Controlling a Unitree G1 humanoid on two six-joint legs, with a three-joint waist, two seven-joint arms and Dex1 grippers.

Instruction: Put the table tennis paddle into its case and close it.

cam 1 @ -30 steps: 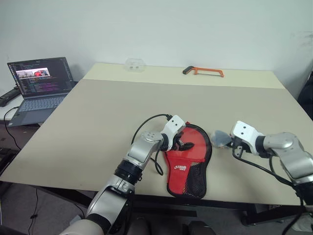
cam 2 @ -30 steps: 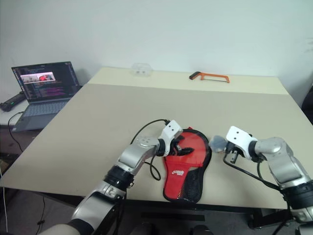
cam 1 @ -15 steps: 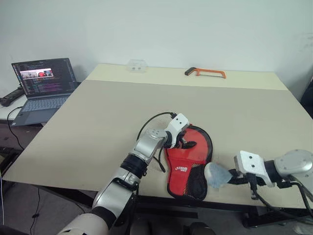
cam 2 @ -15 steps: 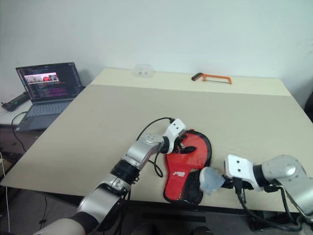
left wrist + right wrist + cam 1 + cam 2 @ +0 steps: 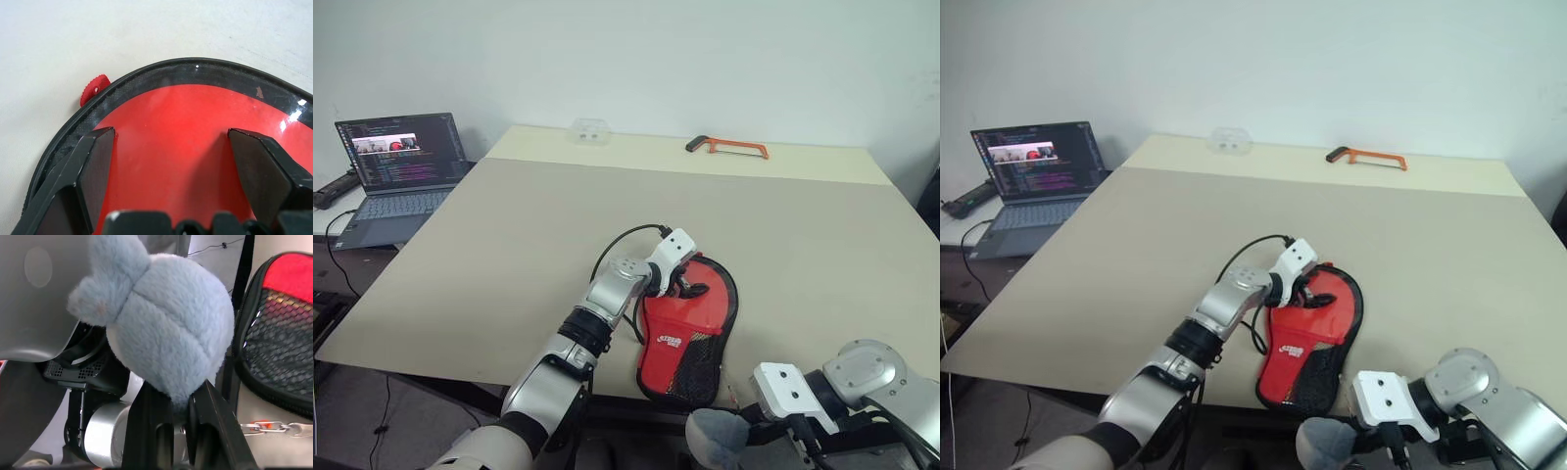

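Observation:
The case (image 5: 690, 328) lies near the table's front edge, red face up, with its black mesh pocket (image 5: 697, 367) toward me. My left gripper (image 5: 688, 289) stands open over the round end, its fingers (image 5: 98, 161) spread above the glossy red face (image 5: 176, 147). A red fabric loop (image 5: 94, 89) sticks out beside the black rim. My right gripper (image 5: 178, 406) is down in front of the table's edge, shut on a small grey-white fluffy wad (image 5: 710, 436). The table tennis paddle is hidden.
An orange-framed hacksaw (image 5: 726, 147) and a small clear plastic piece (image 5: 587, 129) lie along the table's far edge. An open laptop (image 5: 396, 166) sits on a lower surface to the left. A small metal chain (image 5: 274, 427) hangs by the case's mesh end.
My right arm has pulled back from beside the case to below the table's front edge, carrying the wad. The left gripper has stayed open over the case.

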